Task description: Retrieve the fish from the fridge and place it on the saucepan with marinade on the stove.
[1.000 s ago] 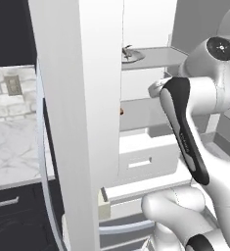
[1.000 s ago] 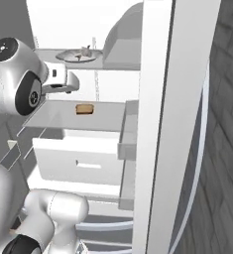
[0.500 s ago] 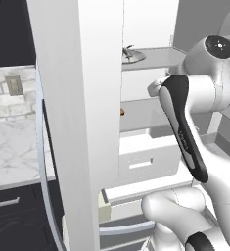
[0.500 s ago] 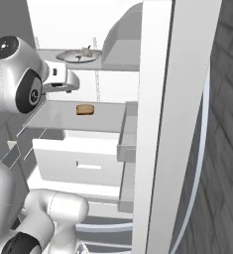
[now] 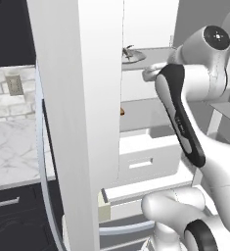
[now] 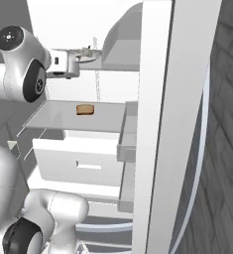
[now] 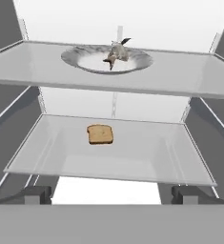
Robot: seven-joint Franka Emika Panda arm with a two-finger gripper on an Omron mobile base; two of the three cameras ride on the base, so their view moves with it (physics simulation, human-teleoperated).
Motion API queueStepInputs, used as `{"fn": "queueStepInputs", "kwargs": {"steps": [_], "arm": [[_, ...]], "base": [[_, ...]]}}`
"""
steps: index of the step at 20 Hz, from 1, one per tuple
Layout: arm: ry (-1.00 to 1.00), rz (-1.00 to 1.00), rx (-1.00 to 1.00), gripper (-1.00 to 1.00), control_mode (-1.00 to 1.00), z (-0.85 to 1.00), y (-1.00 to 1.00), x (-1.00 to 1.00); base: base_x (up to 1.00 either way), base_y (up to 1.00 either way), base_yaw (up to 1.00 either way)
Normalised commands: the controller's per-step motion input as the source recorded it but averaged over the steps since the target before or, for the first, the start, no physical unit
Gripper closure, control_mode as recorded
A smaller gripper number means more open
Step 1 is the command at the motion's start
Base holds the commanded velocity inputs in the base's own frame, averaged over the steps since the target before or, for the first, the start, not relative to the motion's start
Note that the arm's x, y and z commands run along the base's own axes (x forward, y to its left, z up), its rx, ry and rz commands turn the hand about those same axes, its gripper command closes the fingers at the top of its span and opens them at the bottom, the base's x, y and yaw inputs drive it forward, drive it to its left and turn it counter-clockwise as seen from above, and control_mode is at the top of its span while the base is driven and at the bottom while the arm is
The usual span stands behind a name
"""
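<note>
Fish [image 7: 115,54] is what I must take, and it lies in a shallow grey plate [image 7: 80,58] on the upper glass shelf [image 7: 27,71] of the fridge [image 5: 77,98], about at the middle of that shelf and nearer its back edge than its front edge. I think it is on a plate so that it does not touch the glass, and this means I must come from above the rim, not slide in flat.

My jaws [image 7: 111,193] are fully open and hold nothing. I keep them wide because the fish has an uneven form with a dark tail sticking up, and a wide opening leaves room on both sides. The hand is in front of the shelves, well apart from the fish and about level with it, looking into the white interior; in the right base view the hand [image 6: 63,64] is at the level of the upper shelf, just before its front edge.

On the lower shelf [image 7: 147,162] one slice of toast [image 7: 100,134] lies near the middle, a little toward the left edge. It is not my thing, so I will pass over it.

My judgement: the reach is only beginning, and the next move needs lifting the hand and going forward over the plate.
</note>
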Motion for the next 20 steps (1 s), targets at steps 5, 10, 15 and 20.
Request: {"fn": "queueStepInputs", "kwargs": {"steps": [5,10,15,20], "arm": [[-0.27,0.01,0.04,-1.00,-1.00,0.25,0.00,0.11],[-0.17,0.00,0.00,-1.00,-1.00,0.00,0.07,0.22],[0.03,-0.01,0.00,-1.00,-1.00,0.14,0.08,0.47],[0.10,0.00,0.00,-1.00,-1.00,0.42,0.02,0.52]], "base": [[0.00,0.00,0.00],[0.00,0.00,0.00],[0.00,0.00,0.00],[0.00,0.00,0.00]]}}
